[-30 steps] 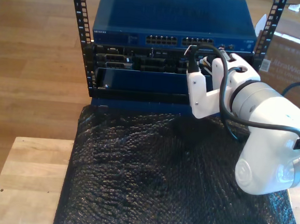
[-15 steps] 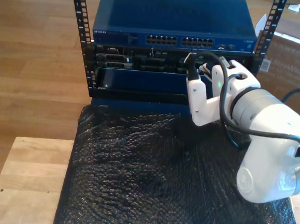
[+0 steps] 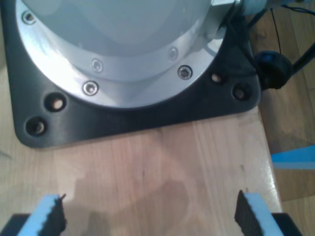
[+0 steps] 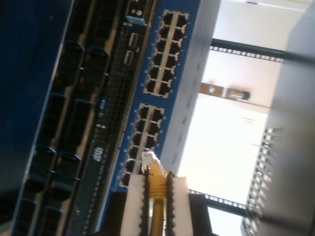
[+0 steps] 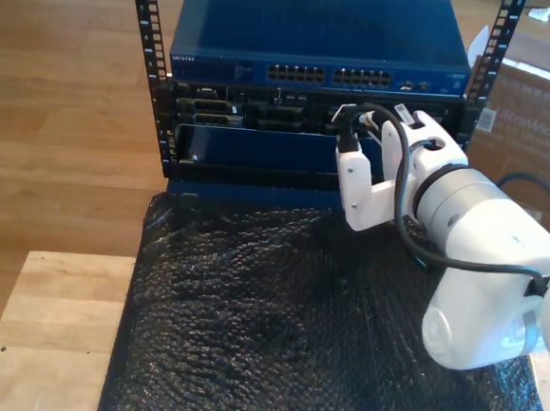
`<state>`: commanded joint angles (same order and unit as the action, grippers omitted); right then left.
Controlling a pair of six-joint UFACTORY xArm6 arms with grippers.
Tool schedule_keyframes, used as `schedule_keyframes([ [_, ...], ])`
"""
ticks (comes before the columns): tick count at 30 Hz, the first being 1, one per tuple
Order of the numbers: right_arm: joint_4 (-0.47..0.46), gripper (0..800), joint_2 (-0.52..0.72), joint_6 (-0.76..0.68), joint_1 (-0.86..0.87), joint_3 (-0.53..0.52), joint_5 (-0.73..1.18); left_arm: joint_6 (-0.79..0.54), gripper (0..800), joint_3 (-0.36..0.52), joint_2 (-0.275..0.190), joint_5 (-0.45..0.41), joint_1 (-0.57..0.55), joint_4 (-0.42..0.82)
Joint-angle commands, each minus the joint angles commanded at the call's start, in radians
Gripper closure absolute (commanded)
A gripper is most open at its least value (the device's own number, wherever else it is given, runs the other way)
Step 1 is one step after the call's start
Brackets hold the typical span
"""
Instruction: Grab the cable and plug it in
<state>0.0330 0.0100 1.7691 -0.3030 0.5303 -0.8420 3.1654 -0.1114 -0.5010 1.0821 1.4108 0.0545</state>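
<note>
The yellow cable (image 4: 157,199) is pinched between the white fingers (image 4: 132,206) of my second gripper (image 4: 157,179), which is shut on it. Its clear plug (image 4: 147,162) sticks out past the fingertips and points at the port rows (image 4: 145,130) of the blue network switch (image 5: 314,71). I cannot tell whether the plug touches a port. In the exterior view my second gripper (image 5: 356,126) hangs in front of the rack, just below the switch's port row, towards that view's right. My first gripper (image 3: 152,216) is open over bare wood, with nothing between its blue pads (image 3: 49,214).
A black bubble-wrap sheet (image 5: 275,329) covers the wooden table (image 5: 45,340) in front of the rack. Black rack rails (image 5: 147,34) flank the switch, and darker units (image 5: 263,119) sit below it. An arm's black base plate (image 3: 138,113) lies close ahead of my first gripper.
In the exterior view my second gripper has dropped from the switch's port row to just below it, still holding the cable.
</note>
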Motion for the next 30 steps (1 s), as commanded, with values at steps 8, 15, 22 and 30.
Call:
schedule_keyframes([
  [8,0.008,800,-0.132,-0.025,0.015,0.051,-0.120,0.000,0,0.000,0.000,0.000,-0.002,0.000],
  [15,0.006,800,-0.181,-0.143,0.055,0.080,-0.189,0.000,0,0.000,0.000,0.002,-0.002,0.000],
  [22,0.006,800,-0.209,-0.229,0.057,0.086,-0.273,0.000,0,0.000,0.000,0.000,-0.002,0.000],
  [30,0.023,800,-0.310,-0.226,0.051,0.120,-0.465,0.000,0,0.000,0.000,0.000,-0.002,0.000],
])
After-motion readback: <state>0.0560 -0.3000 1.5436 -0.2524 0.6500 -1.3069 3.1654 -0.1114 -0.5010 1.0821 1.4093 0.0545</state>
